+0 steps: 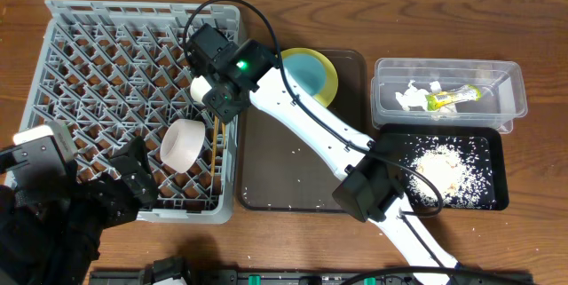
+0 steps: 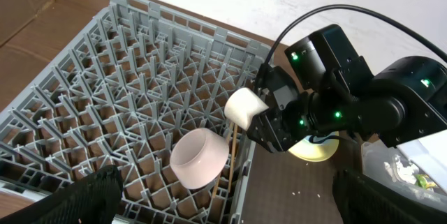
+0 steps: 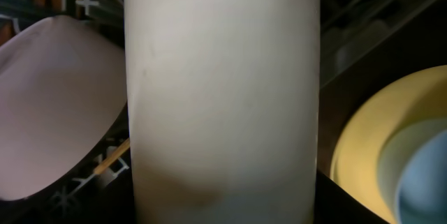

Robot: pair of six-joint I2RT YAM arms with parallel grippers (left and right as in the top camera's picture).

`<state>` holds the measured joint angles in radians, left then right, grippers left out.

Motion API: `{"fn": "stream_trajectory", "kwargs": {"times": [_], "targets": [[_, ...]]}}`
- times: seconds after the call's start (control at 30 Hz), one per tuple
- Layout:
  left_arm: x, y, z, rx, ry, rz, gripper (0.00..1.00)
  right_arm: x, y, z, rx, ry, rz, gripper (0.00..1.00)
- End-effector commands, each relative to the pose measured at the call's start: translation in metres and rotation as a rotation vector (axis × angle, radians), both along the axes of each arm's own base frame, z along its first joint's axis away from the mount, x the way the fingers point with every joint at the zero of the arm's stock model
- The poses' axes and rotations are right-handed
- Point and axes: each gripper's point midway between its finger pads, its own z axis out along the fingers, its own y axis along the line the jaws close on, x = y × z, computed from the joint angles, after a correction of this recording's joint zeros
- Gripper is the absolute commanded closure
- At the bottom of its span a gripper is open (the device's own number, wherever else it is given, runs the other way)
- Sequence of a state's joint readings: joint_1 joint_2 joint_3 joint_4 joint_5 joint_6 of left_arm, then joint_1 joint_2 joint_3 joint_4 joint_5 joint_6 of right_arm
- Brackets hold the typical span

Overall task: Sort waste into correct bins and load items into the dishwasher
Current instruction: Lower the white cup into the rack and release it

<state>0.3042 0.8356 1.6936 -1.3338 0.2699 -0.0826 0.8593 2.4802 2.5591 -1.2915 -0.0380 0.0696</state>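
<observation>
Over the rack [image 1: 89, 45], cup [image 1: 201, 87] sideways.

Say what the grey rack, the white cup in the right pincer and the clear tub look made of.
Grey rack: moulded plastic, matt; a thin, even lattice with pegs.
White cup: probably glazed ceramic, smooth with a soft sheen; melamine is possible.
Clear tub: transparent plastic, slightly glossy; its walls and rim are see-through.

The dish rack [image 1: 98, 45] lies left of the serving tray [image 1: 275, 170], tub [image 1: 501, 81] and shallow tray [image 1: 493, 192] right.
</observation>
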Motion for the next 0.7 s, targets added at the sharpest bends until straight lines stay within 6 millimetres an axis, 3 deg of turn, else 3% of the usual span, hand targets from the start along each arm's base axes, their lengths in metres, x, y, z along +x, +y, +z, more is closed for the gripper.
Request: {"fn": "stream_trajectory", "kwargs": {"times": [0.0,0.17,0.43,0.6,0.67], "targets": [[0.000,0.001,0.002,-0.002,-0.007,0.012,0.03,0.013,-0.005,0.004,-0.033,-0.071,-0.013,0.89],[0.000,0.001,0.002,-0.002,-0.007,0.012,0.03,0.016,-0.006,-0.003,-0.037,-0.068,-0.018,0.88],[0.000,0.001,0.002,-0.002,-0.007,0.012,0.03,0.021,0.002,0.000,-0.012,-0.099,0.002,0.78],[0.000,0.001,0.002,-0.002,-0.007,0.012,0.03,0.022,0.004,0.001,-0.008,-0.109,0.015,0.46],[0.000,0.001,0.002,-0.002,-0.007,0.012,0.03,0.024,0.006,0.003,-0.001,-0.121,0.024,0.43]]}}
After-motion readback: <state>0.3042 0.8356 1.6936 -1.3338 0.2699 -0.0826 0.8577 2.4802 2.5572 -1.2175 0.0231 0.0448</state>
